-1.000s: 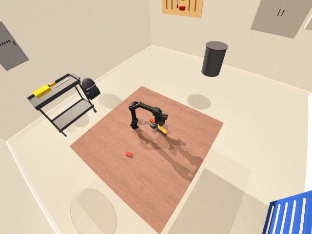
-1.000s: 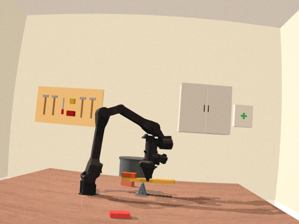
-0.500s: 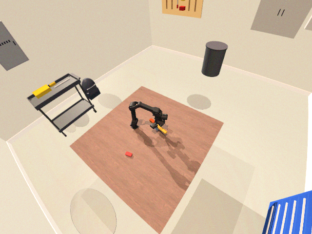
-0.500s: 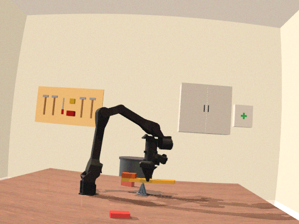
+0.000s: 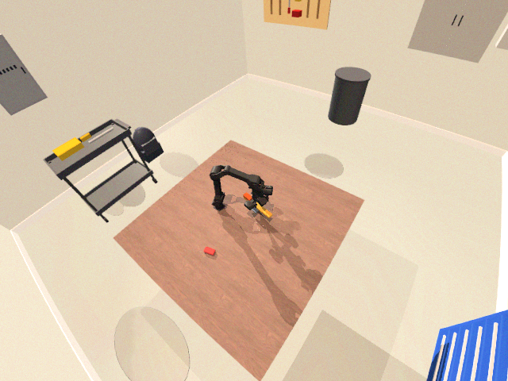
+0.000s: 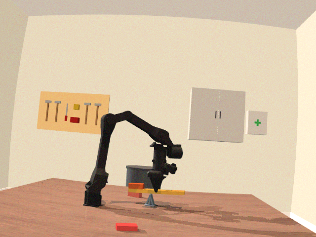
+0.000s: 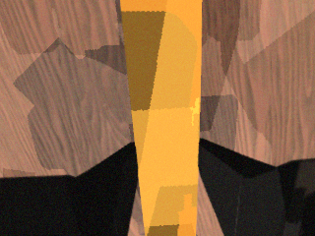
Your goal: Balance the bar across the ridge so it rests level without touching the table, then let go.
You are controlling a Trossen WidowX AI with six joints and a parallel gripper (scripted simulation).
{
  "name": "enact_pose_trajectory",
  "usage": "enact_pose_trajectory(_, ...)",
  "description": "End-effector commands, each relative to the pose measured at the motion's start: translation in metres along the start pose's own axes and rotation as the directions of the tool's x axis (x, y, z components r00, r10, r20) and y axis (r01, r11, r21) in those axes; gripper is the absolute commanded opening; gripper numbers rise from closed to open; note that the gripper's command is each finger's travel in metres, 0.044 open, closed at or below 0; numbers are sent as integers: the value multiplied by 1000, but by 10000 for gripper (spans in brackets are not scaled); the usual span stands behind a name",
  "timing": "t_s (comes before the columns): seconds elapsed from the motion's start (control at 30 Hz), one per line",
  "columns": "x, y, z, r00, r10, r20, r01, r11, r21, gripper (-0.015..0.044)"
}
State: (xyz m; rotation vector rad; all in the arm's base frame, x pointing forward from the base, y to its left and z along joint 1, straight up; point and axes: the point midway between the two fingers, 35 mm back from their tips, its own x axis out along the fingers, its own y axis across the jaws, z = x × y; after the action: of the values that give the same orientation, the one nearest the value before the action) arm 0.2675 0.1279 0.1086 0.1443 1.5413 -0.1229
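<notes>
Lowering the yellow bar (image 5: 263,210) (image 6: 171,192) (image 7: 169,147), clamped in the claw (image 5: 256,204) (image 6: 156,191) (image 7: 166,147), toward the ridge (image 6: 150,200) just below it; next, probably needs gentle settling, level, before release.

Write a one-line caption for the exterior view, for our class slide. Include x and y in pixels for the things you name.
The black gripper (image 6: 156,189) grips the yellow bar (image 6: 171,192) above the small grey ridge (image 6: 150,200), a red block (image 6: 126,226) lying in the foreground.

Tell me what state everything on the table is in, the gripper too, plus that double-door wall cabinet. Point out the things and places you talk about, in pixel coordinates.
Gripper (image 5: 252,207) (image 6: 156,191) (image 7: 166,147): shut on the yellow bar.
Yellow bar (image 5: 265,211) (image 6: 172,192) (image 7: 169,162): held roughly level over the ridge; contact unclear.
Ridge (image 5: 254,210) (image 6: 149,201): upright.
Orange block (image 5: 247,197) (image 6: 136,185): at one bar end.
Red block (image 5: 209,251) (image 6: 126,226): lying flat.
Wall cabinet (image 5: 459,32) (image 6: 204,114): doors closed.
</notes>
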Motion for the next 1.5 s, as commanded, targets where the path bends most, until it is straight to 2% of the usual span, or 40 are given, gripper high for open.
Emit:
enact_pose_trajectory(0.0,0,0,0,1000,2,1,-2,1000,4,0)
enact_pose_trajectory(1.47,4,0,0,1000,2,1,-2,1000,4,0)
